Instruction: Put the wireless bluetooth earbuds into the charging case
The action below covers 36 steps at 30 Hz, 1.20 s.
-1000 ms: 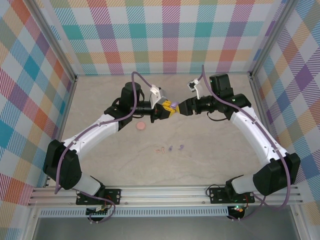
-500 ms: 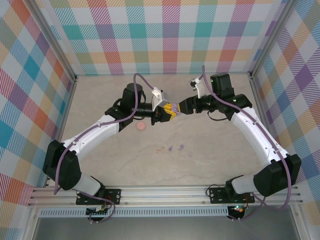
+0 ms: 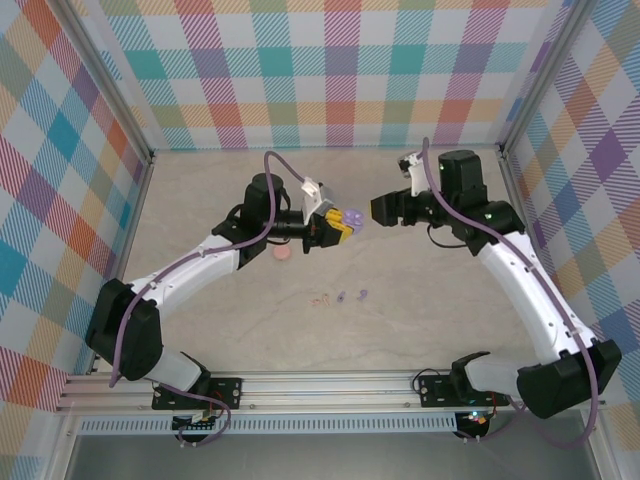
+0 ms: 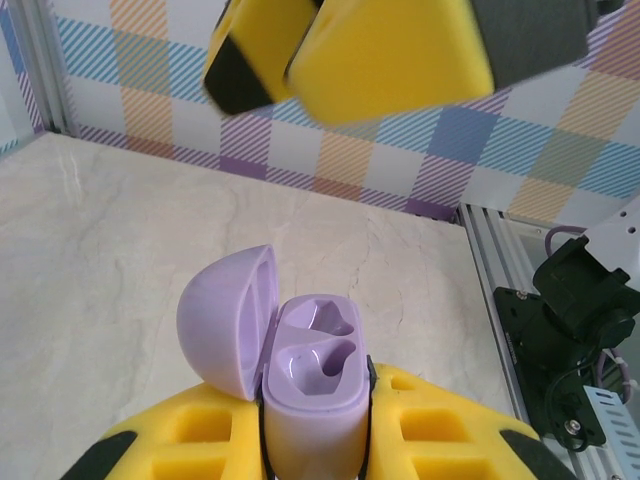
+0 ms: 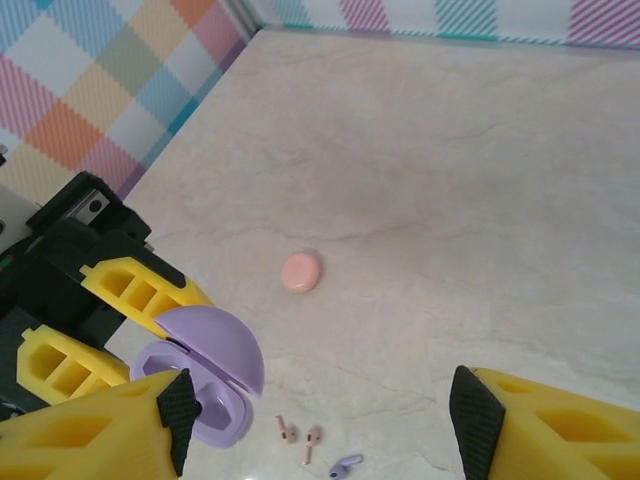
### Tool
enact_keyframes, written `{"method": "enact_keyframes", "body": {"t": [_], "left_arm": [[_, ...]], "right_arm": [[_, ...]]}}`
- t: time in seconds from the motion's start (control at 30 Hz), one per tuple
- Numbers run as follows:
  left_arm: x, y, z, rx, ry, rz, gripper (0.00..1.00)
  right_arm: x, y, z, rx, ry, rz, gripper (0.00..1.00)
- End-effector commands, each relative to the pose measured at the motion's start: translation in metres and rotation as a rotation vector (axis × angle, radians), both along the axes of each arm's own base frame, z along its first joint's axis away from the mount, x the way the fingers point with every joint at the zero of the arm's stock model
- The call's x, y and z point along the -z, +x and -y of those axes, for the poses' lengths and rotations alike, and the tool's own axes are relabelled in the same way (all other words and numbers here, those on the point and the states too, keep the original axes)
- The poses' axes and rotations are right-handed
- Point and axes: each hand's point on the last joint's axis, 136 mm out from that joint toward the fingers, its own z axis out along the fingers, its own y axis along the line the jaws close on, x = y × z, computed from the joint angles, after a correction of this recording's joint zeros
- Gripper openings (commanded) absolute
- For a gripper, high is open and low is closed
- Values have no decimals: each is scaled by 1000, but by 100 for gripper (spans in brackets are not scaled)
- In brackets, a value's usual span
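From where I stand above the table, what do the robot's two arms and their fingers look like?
The left arm and right arm are white shells joined by bulky black joints, and a lilac cable trails along each. Both end in chunky yellow blocks with black tips: the left fingers and the right fingers.

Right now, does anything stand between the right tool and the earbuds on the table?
Nothing visible does. The earbuds lie on the table, and the open right tool hangs farther back. The lilac case in the left tool and the pink case are off to one side.
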Motion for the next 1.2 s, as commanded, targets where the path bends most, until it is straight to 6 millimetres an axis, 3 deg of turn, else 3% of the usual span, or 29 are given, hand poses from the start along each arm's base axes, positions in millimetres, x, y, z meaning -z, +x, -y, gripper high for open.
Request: {"method": "enact_keyframes", "body": {"t": [0.0, 0.1, 0.27, 0.57, 0.67, 0.9, 1.17], "left_arm": [[-19, -2, -10, -17, -48, 45, 9], [-19, -8, -15, -23, -58, 48, 9], [-18, -21, -22, -17, -62, 30, 10], [-21, -30, -36, -81, -75, 35, 10], [-22, -33, -38, -89, -77, 34, 10], [-25, -35, -40, -98, -85, 38, 10], [-26, -37, -39, -94, -85, 34, 10]], "right_arm": [[15, 8, 20, 126, -54, -24, 72], [47, 6, 28, 170, -116, -144, 72], [107, -8, 22, 162, -119, -385, 69], [197, -50, 7, 179, -103, -740, 64], [222, -62, -1, 191, -131, -825, 58], [260, -71, -8, 327, -188, -931, 44], [279, -69, -18, 399, -234, -975, 39]]}}
